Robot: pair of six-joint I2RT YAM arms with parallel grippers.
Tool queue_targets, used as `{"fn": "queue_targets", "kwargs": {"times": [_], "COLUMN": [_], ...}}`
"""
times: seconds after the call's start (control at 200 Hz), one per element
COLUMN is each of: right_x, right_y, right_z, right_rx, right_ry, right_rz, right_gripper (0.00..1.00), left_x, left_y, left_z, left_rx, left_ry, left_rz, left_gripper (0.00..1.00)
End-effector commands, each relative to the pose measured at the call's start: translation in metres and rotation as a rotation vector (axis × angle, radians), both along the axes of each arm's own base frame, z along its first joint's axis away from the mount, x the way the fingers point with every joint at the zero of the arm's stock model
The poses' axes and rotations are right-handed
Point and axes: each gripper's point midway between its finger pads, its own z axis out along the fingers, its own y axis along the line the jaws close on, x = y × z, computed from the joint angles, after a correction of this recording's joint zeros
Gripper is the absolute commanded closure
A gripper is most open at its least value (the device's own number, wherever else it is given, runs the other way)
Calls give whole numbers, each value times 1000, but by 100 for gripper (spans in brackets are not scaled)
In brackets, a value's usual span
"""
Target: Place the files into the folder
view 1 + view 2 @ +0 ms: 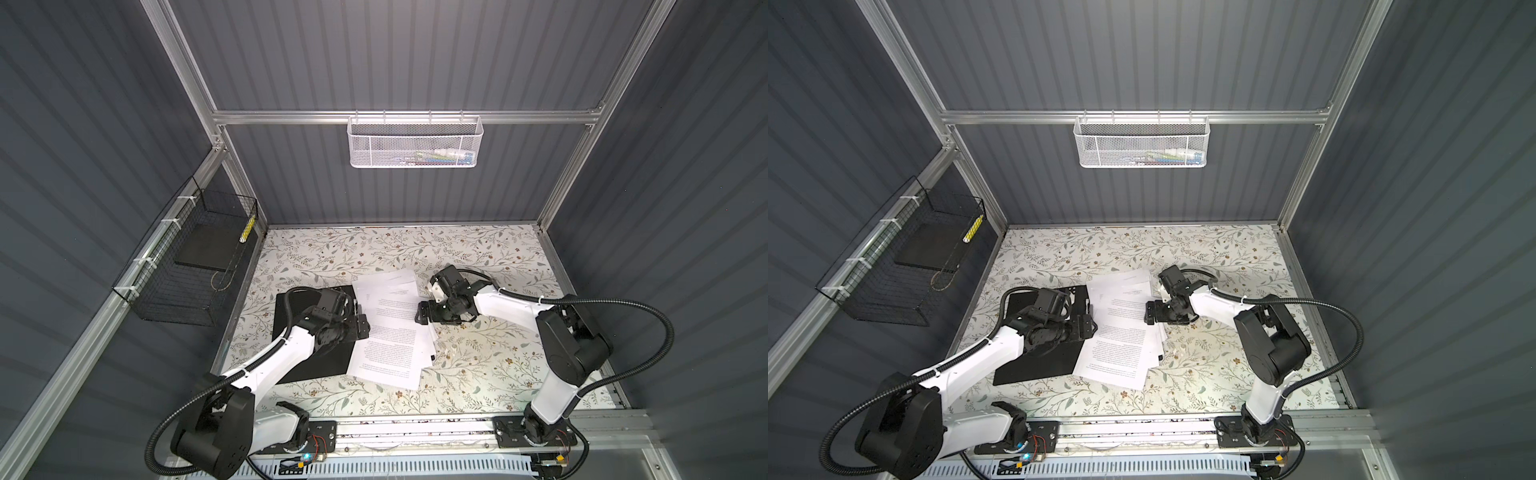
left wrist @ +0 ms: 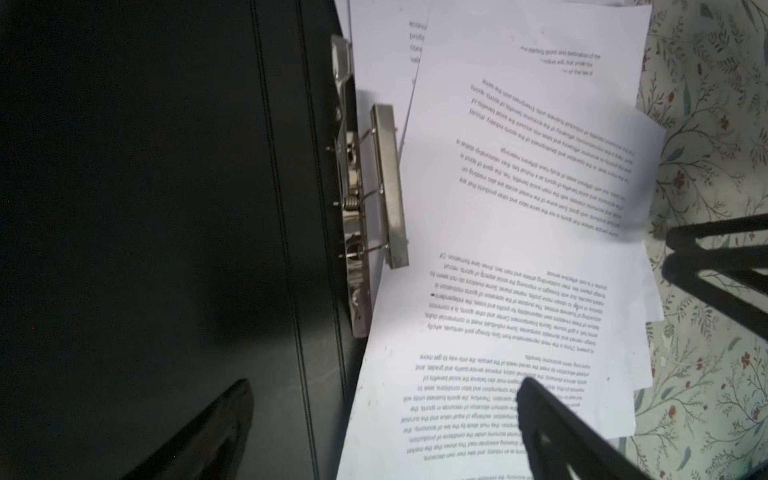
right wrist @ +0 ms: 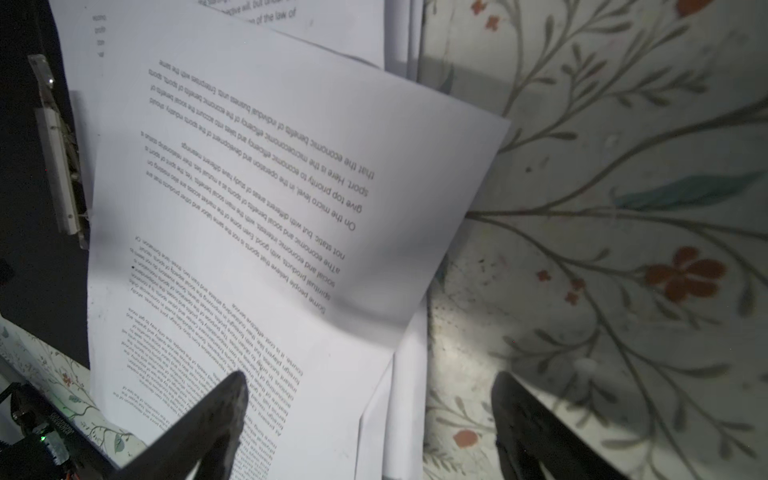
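Left wrist view looks down on the folder [image 2: 145, 208] lying open, black inside up, on the left half of the table. Its metal clip [image 2: 388, 187] has the clamp bar raised on wire arms. The files [image 2: 519, 257] are fanned loosely, text upward, over the folder's right half. At least one sheet seems to reach under the bar, and the right edges spill onto the tabletop. That looks like a stack pushed toward the clip but not yet squared.

The left gripper [image 1: 363, 326] hovers over the sheets' left edge beside the clip with its jaws spread wide and holding nothing, probably placed to steady or nudge the paper. The right gripper [image 1: 420, 312] sits at the stack's right edge, also spread and empty. One finger [image 3: 224, 399] is over the paper and the other is over bare table (a good stance for shoving the edges leftward, I judge).

The tabletop [image 1: 374, 249] wears a pale floral covering. Dark ribbed walls on an aluminium frame enclose it. A white mesh basket [image 1: 415, 141] hangs on the far rail, and a black wire basket [image 1: 187, 266] on the left wall holds a black slab [image 1: 203, 245].
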Motion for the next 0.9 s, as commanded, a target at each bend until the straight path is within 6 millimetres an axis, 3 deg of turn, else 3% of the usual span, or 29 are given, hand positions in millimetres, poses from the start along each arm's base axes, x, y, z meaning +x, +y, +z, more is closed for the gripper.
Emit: {"fn": "queue_targets", "kwargs": {"times": [0.0,0.32,0.67,0.896], "right_x": [17,31,53,67], "right_y": [8,23,48,61], "right_z": [5,-7,5,13], "right_rx": [-5,5,86,123], "right_ry": [-44,-12,-29,-40], "right_rz": [30,32,33,32], "right_gripper": [8,6,5,5], "left_x": [-5,-29,-37,-34], "left_y": [-4,-27,-39,-55], "left_z": [4,-15,-28,-24], "left_rx": [-70,-41,-52,-89], "left_ry": [-5,49,98,75], "left_rz": [32,-52,-67,-88], "left_gripper": [1,1,1,1]}}
